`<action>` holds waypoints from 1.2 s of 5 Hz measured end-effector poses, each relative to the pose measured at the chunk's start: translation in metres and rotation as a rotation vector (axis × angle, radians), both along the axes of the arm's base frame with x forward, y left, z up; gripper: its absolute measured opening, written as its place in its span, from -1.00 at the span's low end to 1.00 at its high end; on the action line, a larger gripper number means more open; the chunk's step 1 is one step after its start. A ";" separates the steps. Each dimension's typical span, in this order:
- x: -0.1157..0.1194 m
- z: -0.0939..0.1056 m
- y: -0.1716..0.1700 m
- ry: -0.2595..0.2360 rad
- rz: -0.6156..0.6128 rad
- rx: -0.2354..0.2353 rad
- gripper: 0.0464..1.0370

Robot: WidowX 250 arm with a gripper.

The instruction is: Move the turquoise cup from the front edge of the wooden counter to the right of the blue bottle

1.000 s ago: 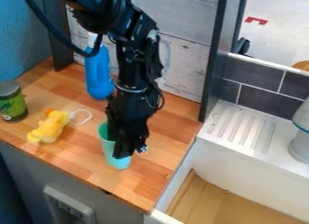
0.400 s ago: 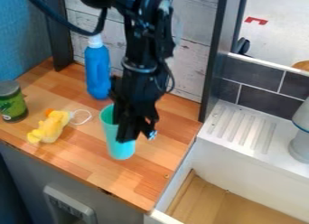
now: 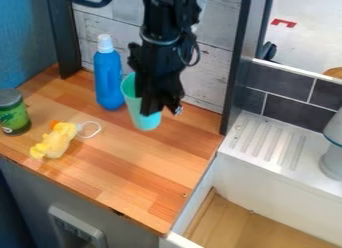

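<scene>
Turquoise cup [image 3: 137,112] moved rearward | in gripper [image 3: 152,111] | (blue bottle [image 3: 108,82] just beside)

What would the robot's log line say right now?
gripper: holding cup | cup: beside bottle | toy: lying near jar

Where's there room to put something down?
The front of the wooden counter is free, between the soft yellow toy and the white ridged ledge. The back's crowded around the blue plastic bottle, turquoise cup and black hand.
</scene>
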State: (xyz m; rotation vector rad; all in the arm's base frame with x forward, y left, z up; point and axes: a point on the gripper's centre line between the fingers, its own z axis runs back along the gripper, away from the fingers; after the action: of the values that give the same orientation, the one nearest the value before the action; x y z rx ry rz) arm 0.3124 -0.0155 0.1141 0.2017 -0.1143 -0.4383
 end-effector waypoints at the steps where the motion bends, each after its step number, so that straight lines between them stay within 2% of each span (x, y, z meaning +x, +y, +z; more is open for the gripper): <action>1: 0.027 -0.012 -0.002 -0.052 -0.004 -0.012 -0.89; 2: 0.052 -0.025 0.007 -0.040 0.016 -0.057 -0.89; 3: 0.073 -0.046 0.006 0.029 0.003 -0.084 -0.89; 4: 0.080 -0.060 0.002 0.081 -0.004 -0.097 -0.89; 5: 0.083 -0.065 0.000 0.122 0.004 -0.110 -0.89; 6: 0.084 -0.066 -0.002 0.119 0.020 -0.118 -0.89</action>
State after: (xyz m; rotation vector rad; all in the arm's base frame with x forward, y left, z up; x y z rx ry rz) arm 0.3961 -0.0171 0.0484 0.0610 -0.0215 -0.4217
